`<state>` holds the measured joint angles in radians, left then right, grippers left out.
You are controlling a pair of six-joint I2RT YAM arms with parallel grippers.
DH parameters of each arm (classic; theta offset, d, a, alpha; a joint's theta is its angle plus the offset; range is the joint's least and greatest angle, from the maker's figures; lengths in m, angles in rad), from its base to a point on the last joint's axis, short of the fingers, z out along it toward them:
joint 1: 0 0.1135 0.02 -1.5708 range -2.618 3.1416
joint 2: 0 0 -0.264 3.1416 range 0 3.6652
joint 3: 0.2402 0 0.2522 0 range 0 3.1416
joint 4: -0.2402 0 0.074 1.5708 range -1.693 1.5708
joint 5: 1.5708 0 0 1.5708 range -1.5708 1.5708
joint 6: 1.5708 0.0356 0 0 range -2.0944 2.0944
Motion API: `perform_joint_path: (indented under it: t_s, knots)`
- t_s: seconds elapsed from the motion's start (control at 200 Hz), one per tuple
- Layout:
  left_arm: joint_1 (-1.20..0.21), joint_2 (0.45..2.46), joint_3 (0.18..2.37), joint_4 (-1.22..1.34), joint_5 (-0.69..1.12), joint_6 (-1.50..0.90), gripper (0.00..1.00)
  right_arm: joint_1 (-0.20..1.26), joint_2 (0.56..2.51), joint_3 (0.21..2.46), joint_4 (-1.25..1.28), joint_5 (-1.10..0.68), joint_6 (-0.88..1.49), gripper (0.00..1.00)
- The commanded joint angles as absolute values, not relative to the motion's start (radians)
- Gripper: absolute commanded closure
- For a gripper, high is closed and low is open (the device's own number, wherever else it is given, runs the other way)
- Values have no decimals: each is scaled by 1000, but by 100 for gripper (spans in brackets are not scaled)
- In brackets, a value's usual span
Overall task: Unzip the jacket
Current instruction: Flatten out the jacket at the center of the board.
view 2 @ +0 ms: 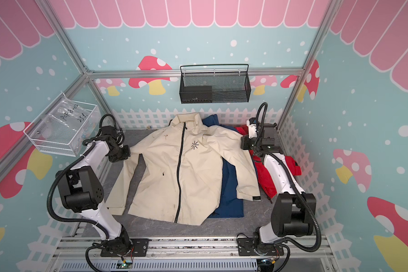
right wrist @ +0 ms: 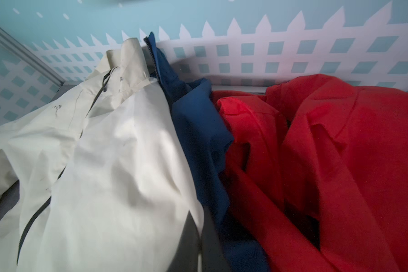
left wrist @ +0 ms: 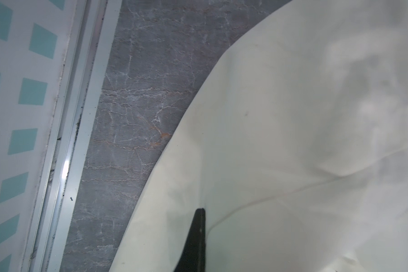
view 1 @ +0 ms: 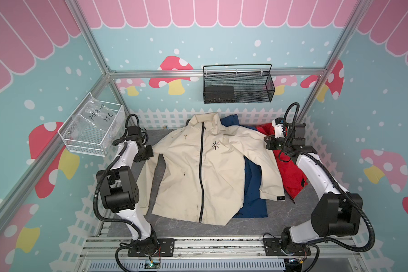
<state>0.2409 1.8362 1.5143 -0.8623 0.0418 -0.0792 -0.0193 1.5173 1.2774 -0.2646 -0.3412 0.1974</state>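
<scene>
A cream jacket [view 1: 189,169] [view 2: 167,169] lies flat, front up, in the middle of the grey mat. Its black zipper [view 1: 201,169] [view 2: 180,169] runs closed from collar to hem. At the bend of the jacket's sleeve on the left side sits my left gripper [view 1: 151,150] [view 2: 127,152]. In the left wrist view its jaws [left wrist: 200,210] are shut with cream cloth pinched at the tip. My right gripper [view 1: 267,141] [view 2: 243,142] is at the opposite sleeve. The right wrist view shows it [right wrist: 201,233] shut on the cream cloth's edge.
Partly under the cream jacket lies a blue jacket [view 1: 252,188] [right wrist: 198,122]. A red one [view 1: 290,174] [right wrist: 339,153] is bunched under my right arm. A black mesh basket [view 1: 238,87] hangs on the back wall and a white wire basket [view 1: 92,131] on the left wall.
</scene>
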Motion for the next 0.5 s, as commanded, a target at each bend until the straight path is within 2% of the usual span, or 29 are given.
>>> perform_joint_path:
  t_s: [0.0, 0.04, 0.065, 0.09, 0.145, 0.19, 0.245, 0.335, 0.495]
  knots:
    - [268, 1825, 1525, -856, 20, -102, 100, -42, 1564, 1337, -250, -248, 216, 100]
    - [270, 1826, 1533, -868, 0, -96, 100, -45, 1576, 1355, -253, -229, 218, 100]
    - [270, 1822, 1532, -870, -7, -94, 96, -46, 1579, 1363, -254, -221, 218, 94]
    - [272, 1815, 1527, -866, -8, -94, 90, -46, 1579, 1366, -255, -219, 218, 83]
    - [272, 1797, 1509, -852, -3, -99, 66, -46, 1565, 1359, -250, -236, 216, 50]
    - [272, 1773, 1497, -841, 13, -106, 52, -46, 1542, 1337, -250, -246, 226, 36]
    - [271, 1725, 1477, -825, 51, -121, 42, -46, 1494, 1307, -250, -274, 234, 31]
    - [262, 1589, 1406, -793, 141, -167, 33, -44, 1391, 1227, -257, -382, 229, 26]
    - [240, 1326, 1219, -773, 321, -298, 32, -27, 1248, 1099, -366, -546, 263, 29]
